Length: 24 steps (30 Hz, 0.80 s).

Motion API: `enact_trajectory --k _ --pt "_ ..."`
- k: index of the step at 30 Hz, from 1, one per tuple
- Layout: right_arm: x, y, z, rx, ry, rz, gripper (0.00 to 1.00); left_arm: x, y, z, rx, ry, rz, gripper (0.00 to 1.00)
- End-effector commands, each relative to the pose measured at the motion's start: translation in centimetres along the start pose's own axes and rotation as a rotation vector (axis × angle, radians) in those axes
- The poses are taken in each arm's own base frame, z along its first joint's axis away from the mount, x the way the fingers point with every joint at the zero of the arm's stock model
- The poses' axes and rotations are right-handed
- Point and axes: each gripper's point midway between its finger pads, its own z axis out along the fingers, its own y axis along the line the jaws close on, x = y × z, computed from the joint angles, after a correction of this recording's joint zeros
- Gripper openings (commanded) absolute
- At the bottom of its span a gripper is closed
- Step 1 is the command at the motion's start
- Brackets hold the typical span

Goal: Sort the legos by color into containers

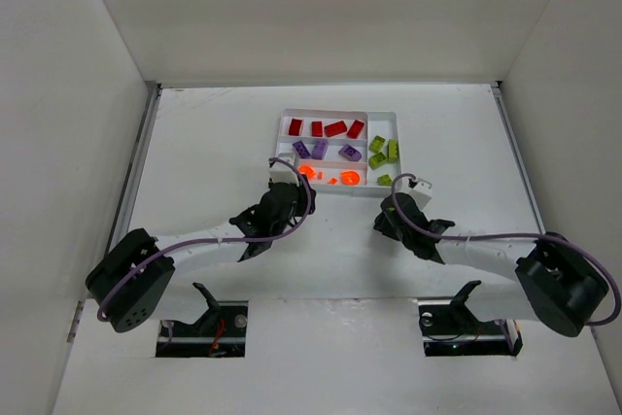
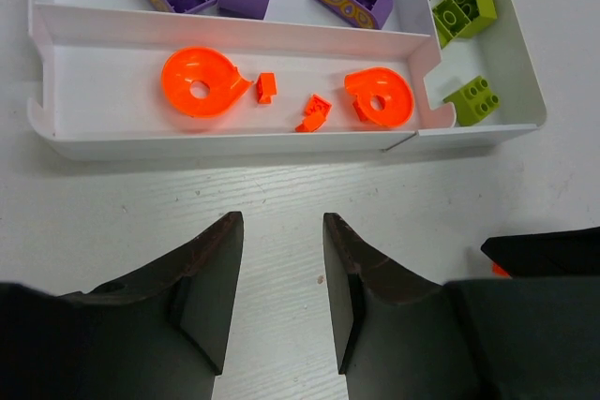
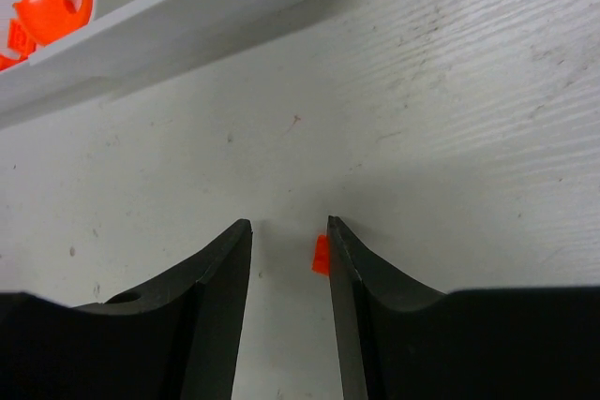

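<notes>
The white tray (image 1: pixel 334 111) holds red legos (image 1: pixel 326 128) in its far slot, purple ones (image 1: pixel 321 150) in the middle slot, orange pieces (image 1: pixel 330 177) in the near slot and yellow-green ones (image 1: pixel 384 151) in the crosswise right slot. My left gripper (image 1: pixel 292 189) is open and empty over the table just in front of the tray's near wall (image 2: pixel 234 142). My right gripper (image 3: pixel 289 227) is open, low over the table. A tiny orange lego (image 3: pixel 321 255) lies between its jaws, against the right finger (image 3: pixel 352 264).
In the left wrist view the near slot holds two orange discs (image 2: pixel 199 81) and two small orange bits (image 2: pixel 314 111). The right gripper's black body (image 2: pixel 544 252) sits at that view's right edge. White walls enclose the table on three sides.
</notes>
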Motion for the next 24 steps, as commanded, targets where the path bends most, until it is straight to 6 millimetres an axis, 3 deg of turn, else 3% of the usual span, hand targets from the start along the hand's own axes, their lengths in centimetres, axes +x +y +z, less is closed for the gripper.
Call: enact_trajectory --k 1,16,24 --pt "-0.2 1.4 -0.7 -0.051 -0.018 0.049 0.44 -1.4 -0.6 0.0 0.026 -0.048 -0.038 0.36" --pt "-1.1 -0.2 -2.3 0.035 -0.089 -0.004 0.52 -1.1 -0.7 0.1 0.030 -0.041 -0.037 0.36" --pt "0.3 0.3 -1.6 0.071 -0.044 -0.033 0.49 -1.4 -1.0 -0.1 0.040 -0.049 -0.041 0.36"
